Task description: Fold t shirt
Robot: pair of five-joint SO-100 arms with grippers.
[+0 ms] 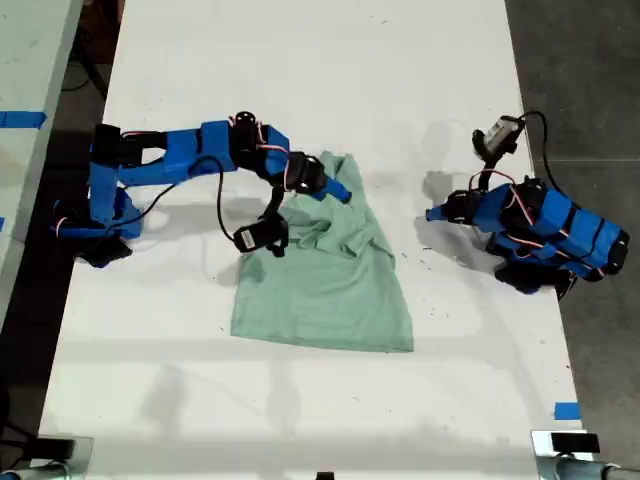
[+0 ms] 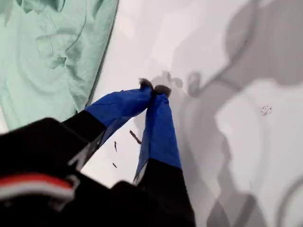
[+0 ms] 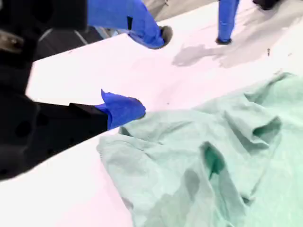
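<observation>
Right now the t shirt (image 1: 325, 275) lies roughly at the middle of the white worktop (image 1: 300, 80) in the exterior view, its lower half fairly flat and its upper part bunched into ridges and folds. One sleeve or corner seems tucked under those wrinkles, and I cannot trace the collar anywhere.

My second pincer (image 1: 335, 190) sits at the bunched upper edge of the t shirt, on the arm that reaches in from the exterior view's left. From its own camera, my second pincer (image 3: 142, 71) is parted: one blue finger (image 3: 120, 108) rests at the cloth's edge (image 3: 189, 161), the other (image 3: 147, 30) hangs well above it, and nothing is between them. The left of that picture is filled by the black housing, and the cloth is cut off by the picture's edge.

My first pincer (image 1: 432, 213) belongs to the arm at the exterior view's right, apart from the t shirt over bare worktop. Its wrist view shows my first pincer (image 2: 154, 89) with tips pressed together on nothing, the t shirt (image 2: 52, 56) off to one side and only partly in frame. Dark specks dot the worktop (image 2: 246, 142) there; I cannot tell what they are.
</observation>
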